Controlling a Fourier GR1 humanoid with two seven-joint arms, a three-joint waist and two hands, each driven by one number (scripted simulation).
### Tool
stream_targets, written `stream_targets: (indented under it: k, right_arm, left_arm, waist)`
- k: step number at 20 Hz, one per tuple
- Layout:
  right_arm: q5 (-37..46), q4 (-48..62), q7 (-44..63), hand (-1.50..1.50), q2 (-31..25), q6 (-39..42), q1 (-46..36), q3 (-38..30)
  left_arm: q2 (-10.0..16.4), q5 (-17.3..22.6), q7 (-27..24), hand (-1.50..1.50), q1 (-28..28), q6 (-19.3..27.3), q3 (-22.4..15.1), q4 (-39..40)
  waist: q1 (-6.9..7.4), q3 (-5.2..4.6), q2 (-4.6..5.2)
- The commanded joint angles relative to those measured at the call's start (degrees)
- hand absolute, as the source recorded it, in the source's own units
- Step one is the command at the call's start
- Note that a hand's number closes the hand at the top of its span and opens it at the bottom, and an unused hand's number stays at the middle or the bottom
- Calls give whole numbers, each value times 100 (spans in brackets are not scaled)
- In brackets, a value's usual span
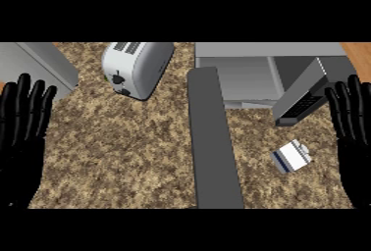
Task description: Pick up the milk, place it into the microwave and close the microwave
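Item: small white milk carton (291,157) with blue bands, box-shaped, smooth-sided; lies on its side on the speckled brown stone-look counter (130,157), on the near side of the pale grey boxy microwave (239,73), whose cavity stands open; long axis slanted, blue-banded end toward the long dark grey slab (214,142), which appears to be the microwave's swung-out door. Right hand (353,137), black, resting at the view's right edge below the microwave, fingers straight and apart, holding nothing; the carton sits near its left side, so this hand is judged much the nearer for the pick-up. Left hand (22,132), black, well to the microwave's left beyond the slab, fingers likewise spread, empty. Also: rounded silver toaster (138,68), smooth metal, left of the microwave
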Motion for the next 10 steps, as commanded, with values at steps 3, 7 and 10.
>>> stream_targets:
  k: [3, 7, 10]
  right_arm:
    - [89, -115, -726, -150, 131, 75, 920, -72]
    - [-786, -141, -387, -150, -87, 605, 1359, -399]
    - [-721, 23, -745, -150, 0, 745, 1655, -336]
  left_arm:
    - [-26, -231, -90, -150, -202, -97, -71, 351]
    - [-535, 407, 461, -150, -136, 36, -174, 770]
    - [-671, 246, 174, -150, 504, 115, -666, 542]
  waist:
    - [35, -23, -15]
    - [-89, -22, -12]
    - [39, -22, -19]
